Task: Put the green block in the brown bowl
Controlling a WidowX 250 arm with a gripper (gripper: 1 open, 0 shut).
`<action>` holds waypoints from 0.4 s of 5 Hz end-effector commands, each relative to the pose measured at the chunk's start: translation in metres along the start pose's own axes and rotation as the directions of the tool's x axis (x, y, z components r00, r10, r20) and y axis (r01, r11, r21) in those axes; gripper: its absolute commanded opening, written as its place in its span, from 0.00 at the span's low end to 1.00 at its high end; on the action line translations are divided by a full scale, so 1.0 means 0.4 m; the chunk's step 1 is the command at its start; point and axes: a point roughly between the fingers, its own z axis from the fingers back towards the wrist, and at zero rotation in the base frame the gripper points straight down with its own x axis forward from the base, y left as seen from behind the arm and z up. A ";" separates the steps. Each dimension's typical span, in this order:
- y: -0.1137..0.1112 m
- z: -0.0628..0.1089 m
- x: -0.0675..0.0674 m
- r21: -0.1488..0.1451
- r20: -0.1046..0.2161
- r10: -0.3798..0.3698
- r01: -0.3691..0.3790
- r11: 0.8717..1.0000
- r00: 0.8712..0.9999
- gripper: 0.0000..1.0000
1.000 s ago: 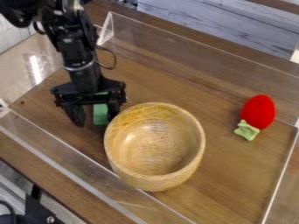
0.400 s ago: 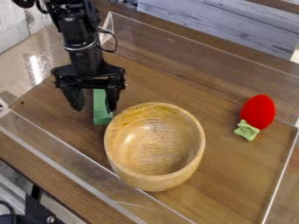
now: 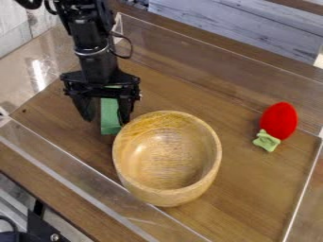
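change: since a few moments ago the gripper [image 3: 101, 102] has lifted and rolled a little; it sat low around the green block [image 3: 110, 115], now it stands higher and more of the block shows.
fingers: apart, wide, pointing down at the desk [image 3: 209, 80]; nothing clamped.
block vs fingers: directly below and between them, lying on the desk. Contact with either finger: cannot tell.
brown bowl [image 3: 167, 156]: just to the lower right of the fingers, rim very near the block's near end. Empty.
step in hand: my read, lining up the grasp, block not yet picked.
how to do it well: square the fingers across the block's narrow width, descend straight, close at mid-length. Lift clear above the thick rim before moving sideways, release over the bowl's centre.
risk: the finger on the bowl side may clip the rim on descent; little gap there.
red rounded toy [image 3: 279, 120]: well apart to the right with its light-green leafy piece; not the target.
edges: clear walls ring the desk; the nearest runs left of and below the fingers.
open room: bare desk above and right of the fingers, and straight up.
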 end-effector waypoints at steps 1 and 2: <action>-0.003 0.015 0.010 -0.003 0.046 -0.031 0.031 1.000 0.998 0.00; -0.006 0.007 0.009 -0.007 0.046 -0.056 0.057 0.998 0.997 0.00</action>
